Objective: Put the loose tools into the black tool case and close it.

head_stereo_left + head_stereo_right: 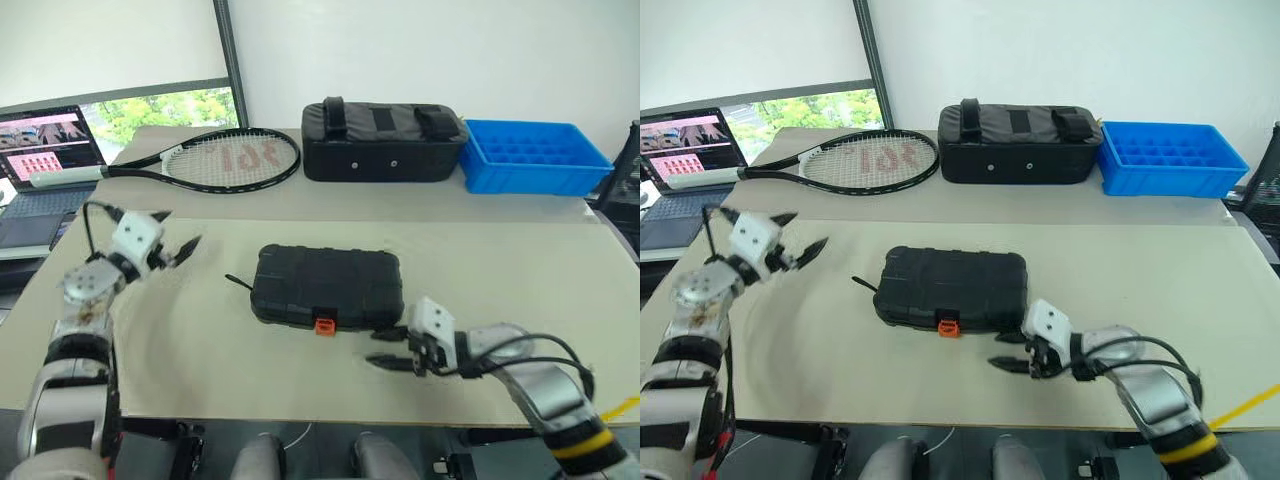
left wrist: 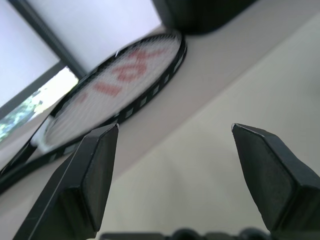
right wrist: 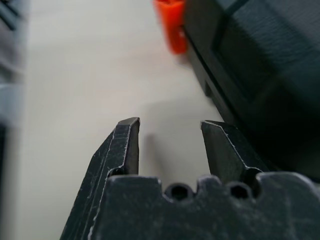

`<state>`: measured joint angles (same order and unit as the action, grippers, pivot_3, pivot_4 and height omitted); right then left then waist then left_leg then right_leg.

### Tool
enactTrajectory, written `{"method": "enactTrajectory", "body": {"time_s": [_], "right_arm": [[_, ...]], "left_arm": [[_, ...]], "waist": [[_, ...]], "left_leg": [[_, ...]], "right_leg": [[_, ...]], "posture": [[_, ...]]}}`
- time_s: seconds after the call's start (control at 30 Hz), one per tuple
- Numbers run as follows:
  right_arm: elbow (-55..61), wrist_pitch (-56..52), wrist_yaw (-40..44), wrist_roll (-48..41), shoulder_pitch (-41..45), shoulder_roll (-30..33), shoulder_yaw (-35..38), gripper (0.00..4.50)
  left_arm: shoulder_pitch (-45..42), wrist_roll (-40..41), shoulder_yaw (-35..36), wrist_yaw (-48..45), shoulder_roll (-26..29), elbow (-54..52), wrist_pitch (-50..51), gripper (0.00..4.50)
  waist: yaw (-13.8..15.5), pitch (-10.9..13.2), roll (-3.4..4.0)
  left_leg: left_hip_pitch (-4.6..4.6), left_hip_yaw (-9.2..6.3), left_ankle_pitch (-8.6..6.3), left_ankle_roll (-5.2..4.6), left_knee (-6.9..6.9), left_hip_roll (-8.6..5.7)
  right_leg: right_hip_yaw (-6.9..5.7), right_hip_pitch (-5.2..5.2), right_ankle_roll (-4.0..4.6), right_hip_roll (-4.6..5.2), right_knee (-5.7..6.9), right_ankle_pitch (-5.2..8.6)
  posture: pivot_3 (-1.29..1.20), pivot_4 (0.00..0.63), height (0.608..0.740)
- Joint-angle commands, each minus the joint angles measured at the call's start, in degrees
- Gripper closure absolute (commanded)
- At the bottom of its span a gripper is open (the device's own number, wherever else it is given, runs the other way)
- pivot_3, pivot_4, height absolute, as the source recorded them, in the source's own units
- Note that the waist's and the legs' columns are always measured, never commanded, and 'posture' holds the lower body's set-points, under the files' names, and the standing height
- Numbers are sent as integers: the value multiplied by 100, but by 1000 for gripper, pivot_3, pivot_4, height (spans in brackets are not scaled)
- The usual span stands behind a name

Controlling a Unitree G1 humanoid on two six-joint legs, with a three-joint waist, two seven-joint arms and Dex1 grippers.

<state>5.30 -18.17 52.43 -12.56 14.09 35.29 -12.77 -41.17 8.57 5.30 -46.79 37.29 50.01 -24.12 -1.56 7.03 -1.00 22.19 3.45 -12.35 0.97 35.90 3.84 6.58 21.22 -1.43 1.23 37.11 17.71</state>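
Note:
The black tool case point(image 1: 325, 280) lies shut in the middle of the table, its orange latch point(image 1: 325, 325) facing the front edge. A thin dark strip point(image 1: 237, 282) sticks out at its left end. The loose tools are out of view. My left gripper point(image 1: 180, 232) hovers above the table to the left of the case, open wide with nothing between its fingers point(image 2: 95, 175). My right gripper point(image 1: 375, 349) sits low by the case's front right corner, just right of the latch point(image 3: 171, 25). It is partly open with bare table between its fingers point(image 3: 125, 145).
A tennis racket point(image 1: 230, 158), a black fabric bag with straps point(image 1: 385, 140) and a blue plastic tray point(image 1: 535, 155) stand along the back of the table. A laptop point(image 1: 45, 160) sits at the far left. The table's front edge runs just below my right gripper.

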Motion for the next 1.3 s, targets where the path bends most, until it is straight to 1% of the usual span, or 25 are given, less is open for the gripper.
{"method": "enactTrajectory", "body": {"time_s": [0.03, 0.1, 0.17, 0.23, 0.33, 0.43, 0.5, 0.57, 0.67, 0.73, 0.83, 1.07, 1.23, 1.3], "right_arm": [[-806, 616, -760, 260, 816, -210, 655, 2180], [-1202, 803, -1032, 394, 1070, -268, 792, 2180], [-1401, 927, -1121, 471, 1174, -287, 842, 2180], [-1327, 863, -1128, 448, 1100, -312, 889, 2180], [-630, 358, -1068, 218, 691, -351, 892, 2180], [-67, -118, -1124, 116, 406, -420, 875, 2180], [470, -534, -1330, 76, 139, -564, 780, 2180], [1014, -922, -1633, 142, -133, -808, 570, 2180], [1416, -1423, -2018, 217, -301, -1164, 378, 2180], [1492, -1703, -2327, 303, -338, -1427, 263, 1667], [1428, -1659, -2679, 607, -368, -1625, 42, 824], [1213, -1660, -3278, 758, -274, -2167, 103, 824], [1099, -1666, -3343, 709, -181, -2344, 137, 824], [1081, -1639, -3372, 719, -183, -2377, 135, 1339]], "left_arm": [[-426, 244, -177, -492, -249, -858, 370, 629], [-531, 297, -340, -657, -537, -1286, 643, 629], [-614, 312, -470, -726, -793, -1602, 882, 629], [-674, 304, -634, -738, -1100, -1832, 1126, 629], [-661, 131, -970, -809, -1460, -1994, 1390, 629], [-591, 56, -1184, -958, -1585, -2111, 1598, 629], [-541, -110, -1423, -1045, -1642, -2094, 1821, 629], [-532, -484, -1704, -938, -1649, -1888, 1914, 629], [-532, -883, -1921, -711, -1650, -1535, 1935, 629], [-549, -1127, -2065, -589, -1666, -1237, 1860, 612], [-598, -1265, -2110, -386, -1766, -930, 1862, 612], [-565, -1284, -2110, -298, -1926, -827, 1846, 612], [-566, -1307, -2094, -283, -1963, -807, 1842, 612], [-582, -1315, -2087, -271, -1974, -774, 1833, 612]], "waist": [[21, 0, 3], [53, -5, 12], [76, -13, 25], [84, -14, 26], [90, -16, 28], [66, -16, 31], [44, -16, 31], [39, -18, 34], [25, -18, 33], [26, -22, 34], [43, -49, 34], [55, -70, 27], [56, -72, 25], [57, -73, 25]], "left_leg": [[1, 0, 0, 0, 0, -1], [0, 1, 1, 0, -4, -1], [-2, 1, 0, -1, -7, 0], [-2, -3, -2, -5, -12, 3], [5, -8, -5, -9, -13, 3], [18, -9, -4, -8, -10, 0], [14, -7, -4, -8, -7, -6], [8, -8, -4, -8, -10, -6], [3, -20, -3, -6, -9, -3], [4, -29, -1, -3, -3, -2], [-6, -29, -1, -3, 4, -6], [-10, -29, -1, -3, 2, -6], [-8, -30, -1, -3, 3, -6], [-6, -31, -1, -3, 3, -6]], "right_leg": [[1, 1, 1, 0, 0, -1], [1, 0, 2, -1, -1, -2], [2, -1, 2, -1, -1, -2], [1, -2, 2, -6, -1, -2], [1, -2, 2, -7, -4, -1], [10, 0, 2, -6, -6, -1], [21, 0, 1, -6, -13, -1], [21, -2, -1, -7, -12, 0], [22, -2, -20, -19, -4, 12], [23, -4, -25, -23, -2, 15], [27, -18, -29, -23, -2, 16], [26, -20, -39, -23, -2, 22], [27, -20, -38, -23, -2, 22], [26, -20, -38, -23, -3, 22]], "posture": [[0, 150, 708], [0, 150, 708], [0, 150, 708], [0, 150, 708], [0, 150, 708], [0, 150, 708], [0, 150, 708], [0, 150, 708], [0, 150, 708], [0, 150, 708], [0, 150, 708], [0, 150, 708], [0, 150, 708], [0, 150, 708]]}}
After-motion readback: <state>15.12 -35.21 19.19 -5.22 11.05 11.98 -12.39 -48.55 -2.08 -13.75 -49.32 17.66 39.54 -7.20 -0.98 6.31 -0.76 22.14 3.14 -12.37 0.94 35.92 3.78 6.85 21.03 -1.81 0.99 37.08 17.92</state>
